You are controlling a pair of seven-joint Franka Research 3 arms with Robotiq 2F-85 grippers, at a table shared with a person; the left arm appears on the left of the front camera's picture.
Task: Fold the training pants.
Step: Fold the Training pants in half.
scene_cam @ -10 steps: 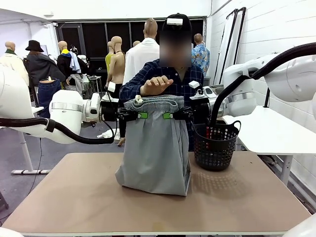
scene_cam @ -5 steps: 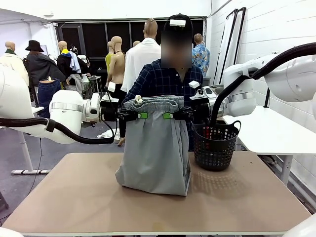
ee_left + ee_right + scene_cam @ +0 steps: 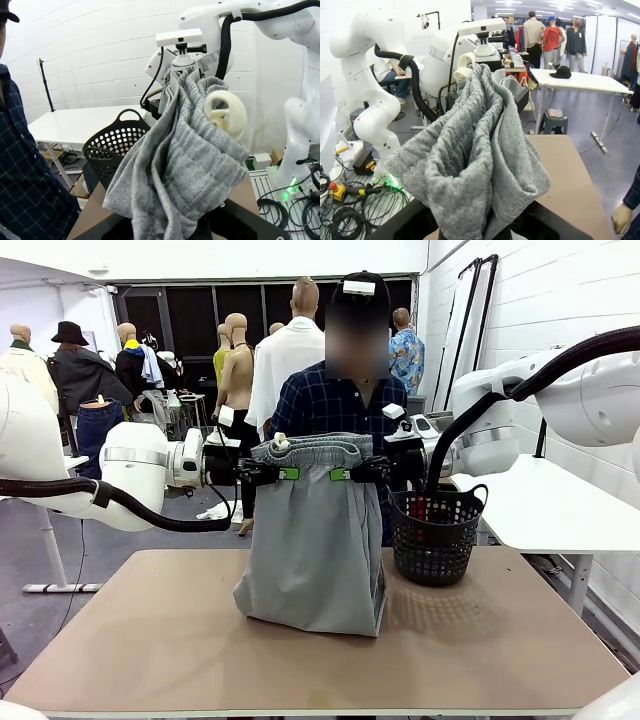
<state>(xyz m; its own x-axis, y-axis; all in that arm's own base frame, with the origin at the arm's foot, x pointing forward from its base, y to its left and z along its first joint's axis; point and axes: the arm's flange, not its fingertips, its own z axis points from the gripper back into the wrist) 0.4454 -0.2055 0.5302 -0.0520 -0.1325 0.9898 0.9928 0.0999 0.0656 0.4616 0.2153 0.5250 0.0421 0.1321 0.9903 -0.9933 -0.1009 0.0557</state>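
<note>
Training pants (image 3: 315, 540) hang between the two arms above the counter (image 3: 150, 640), waistband uppermost, with the lower end slumped in a soft fold on the counter surface. The left pincer (image 3: 285, 474) is clamped on one side of the gathered waistband and the right pincer (image 3: 345, 474) on the other, green pads pressed into the cloth just below the elastic. In the left wrist view the grey jersey (image 3: 185, 160) bunches thickly out of that pincer's grip, a pale drawstring end (image 3: 225, 112) curling at the top; the right wrist view shows the same ribbed bunch (image 3: 475, 155) swallowing its fingers.

The cloth looks light and limp (it drapes straight down with no stiffness at all), so it will likely sag, swing and crease wherever it is unsupported. The elastic waistband seems the firmest part and a sensible hold, since the gathers give the pads bulk to bite; the plain leg fabric would probably slip or stretch if pinched thinly. Laying it flat would likely call for both arms lowering together, keeping the band taut between them so the legs do not crumple underneath.

A black perforated basket (image 3: 435, 535) stands on the counter just beside the garment on the robot's right, near enough to snag a swinging hem. The person (image 3: 345, 405) stands behind the pants at the far side.
</note>
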